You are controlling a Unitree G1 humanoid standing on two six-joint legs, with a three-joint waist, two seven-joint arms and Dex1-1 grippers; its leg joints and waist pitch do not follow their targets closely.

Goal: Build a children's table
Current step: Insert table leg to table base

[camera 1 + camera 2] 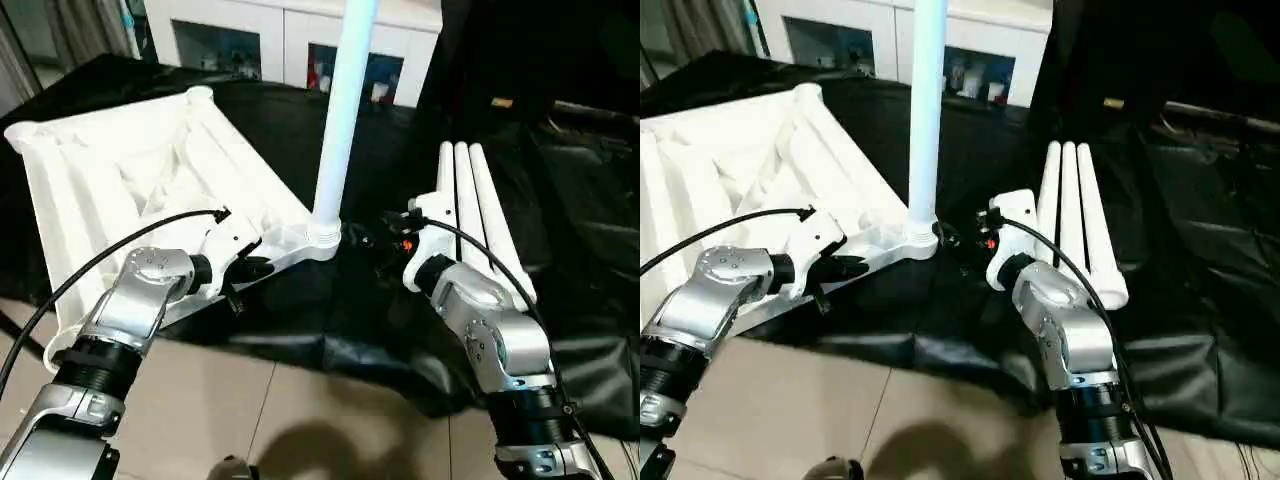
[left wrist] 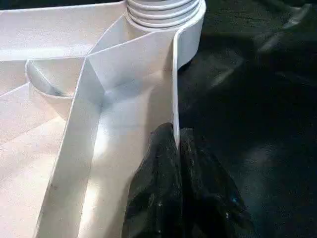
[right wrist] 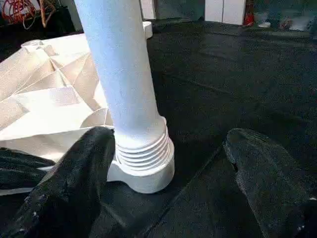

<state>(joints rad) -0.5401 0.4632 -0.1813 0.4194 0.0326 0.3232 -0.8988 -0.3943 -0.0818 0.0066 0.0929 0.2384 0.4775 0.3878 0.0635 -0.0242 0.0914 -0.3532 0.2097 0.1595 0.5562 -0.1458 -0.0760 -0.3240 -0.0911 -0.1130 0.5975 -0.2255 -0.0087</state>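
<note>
Grippers, nearest: left gripper (image 2: 177,163) clamped on the thin side rim of the upturned table top (image 1: 110,180) (ribbed underside showing), close to its corner socket; right gripper (image 3: 168,163) spread wide, holding nothing, beside the upright leg (image 1: 340,110) standing in that socket. Beyond, three loose legs (image 1: 470,200) lie side by side on the black-draped work table (image 1: 560,200).

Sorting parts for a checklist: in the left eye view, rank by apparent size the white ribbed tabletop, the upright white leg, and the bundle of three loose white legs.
1. White ribbed tabletop, largest.
2. Bundle of three loose white tube legs.
3. Upright white tube leg in its corner socket; cropped by the frame edge, so ranks 2 and 3 are unsure.
</note>
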